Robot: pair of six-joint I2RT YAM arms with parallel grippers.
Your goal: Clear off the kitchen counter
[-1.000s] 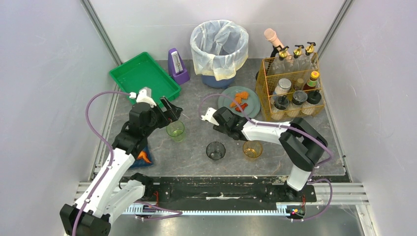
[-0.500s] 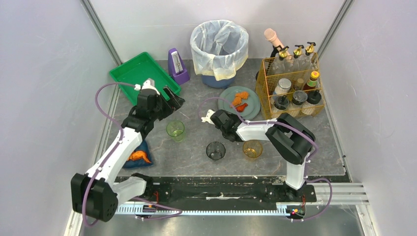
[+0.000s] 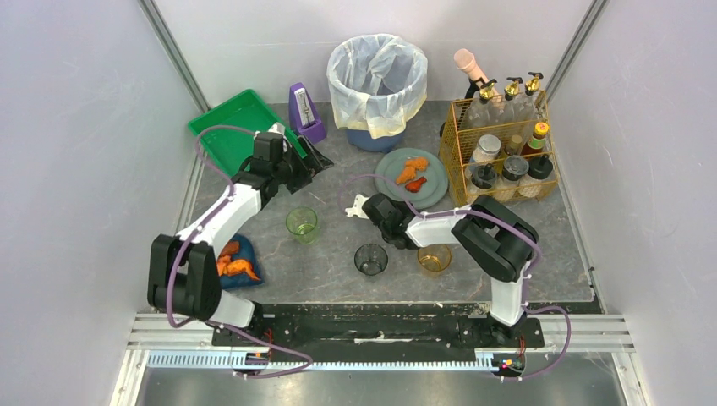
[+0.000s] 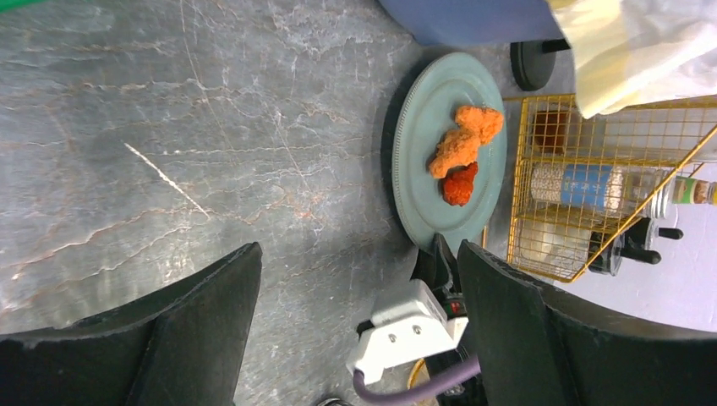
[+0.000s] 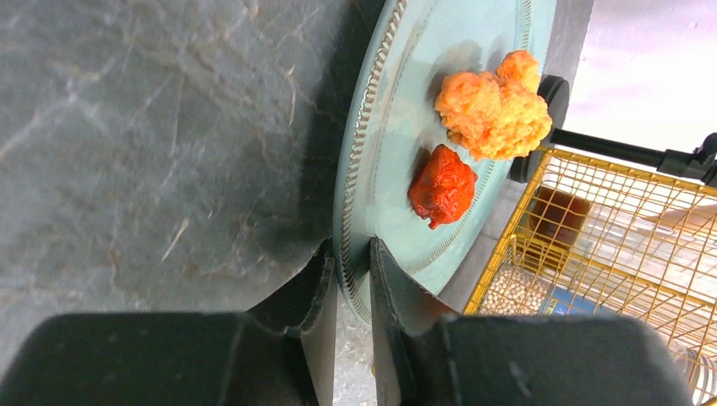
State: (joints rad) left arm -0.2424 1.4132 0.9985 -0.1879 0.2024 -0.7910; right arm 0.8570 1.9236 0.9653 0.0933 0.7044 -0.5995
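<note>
The kitchen counter point(image 3: 330, 269) is dark grey marbled stone. A teal plate point(image 3: 431, 182) with an orange food piece point(image 5: 495, 114) and a red one point(image 5: 441, 188) lies at its back right. My right gripper point(image 3: 400, 200) is shut on the plate's near rim point(image 5: 397, 169), one finger above and one below, with a shadow under the rim. My left gripper point(image 3: 317, 161) is open and empty above bare counter point(image 4: 169, 127), beside the green tray's corner. The plate point(image 4: 431, 194) and the right wrist also show in the left wrist view.
A green cup point(image 3: 302, 224), a dark cup point(image 3: 370, 259) and an amber cup point(image 3: 434, 256) stand mid-counter. A blue cloth with orange food point(image 3: 235, 264) lies front left. A green tray point(image 3: 228, 127), purple metronome point(image 3: 304, 112), lined bin point(image 3: 377, 80) and yellow bottle basket point(image 3: 500, 152) line the back.
My left arm has swung away from the green cup toward the back, with its gripper still open. My right gripper stays at the plate's rim while its elbow has shifted left.
</note>
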